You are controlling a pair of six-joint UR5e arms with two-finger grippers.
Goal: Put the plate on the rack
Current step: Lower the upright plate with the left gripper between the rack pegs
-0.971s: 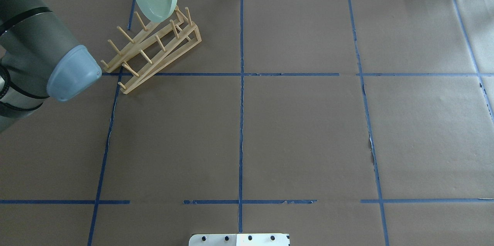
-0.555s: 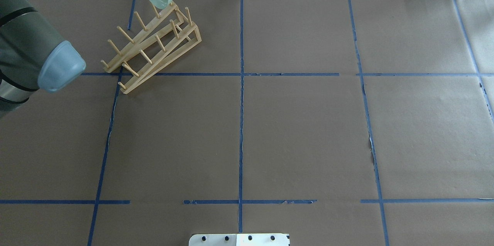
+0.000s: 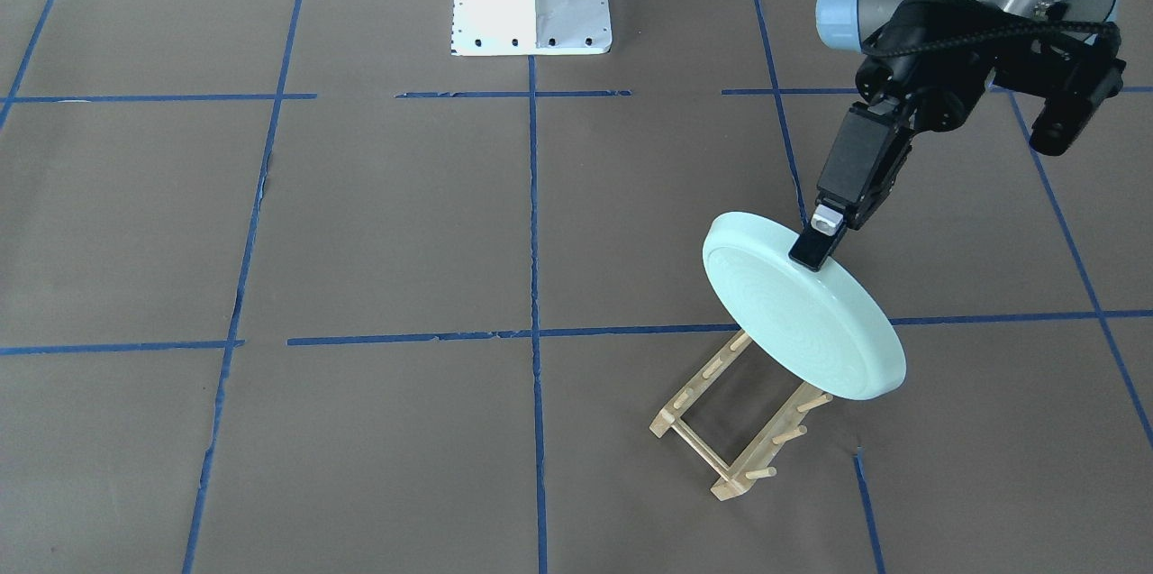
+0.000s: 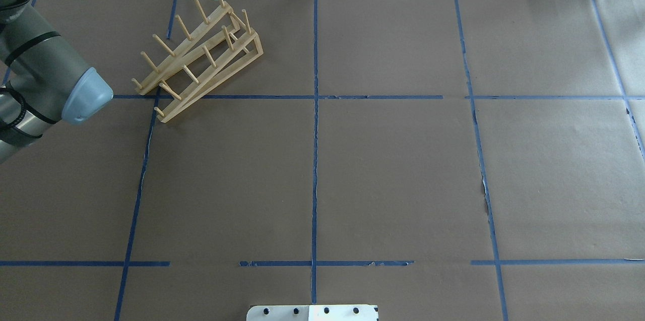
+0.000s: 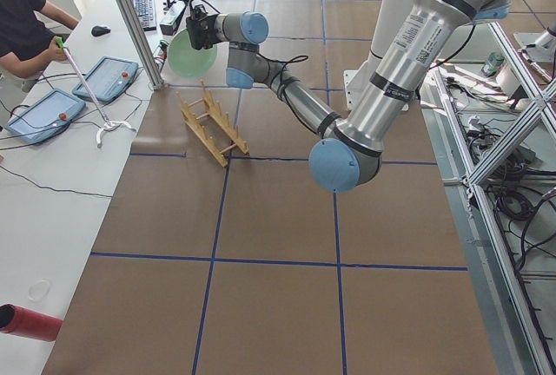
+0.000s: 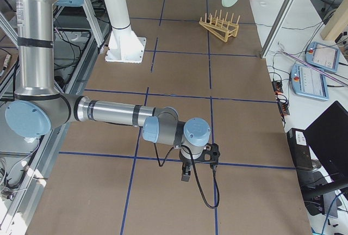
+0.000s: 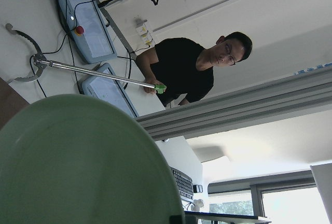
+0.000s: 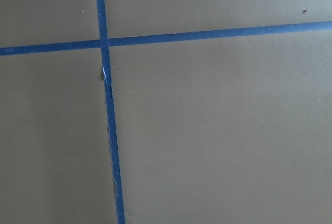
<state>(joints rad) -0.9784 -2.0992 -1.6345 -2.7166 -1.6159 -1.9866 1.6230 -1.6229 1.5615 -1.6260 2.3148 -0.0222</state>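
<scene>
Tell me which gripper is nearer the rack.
Left. The left gripper holds the plate tilted just above the rack; the right gripper hangs over the table near the opposite end, far from it.

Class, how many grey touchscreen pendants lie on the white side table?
2: the far pendant next to the aluminium post, the near pendant closer to the camera. Others may be hidden.

I saw brown paper (image 4: 393,175) gridded with blue tape (image 4: 314,159) covering the table. Along its far side ran a white desk (image 5: 52,175) with two tablets (image 5: 109,78), a keyboard (image 5: 144,9) and a seated man in black (image 5: 22,19).
</scene>
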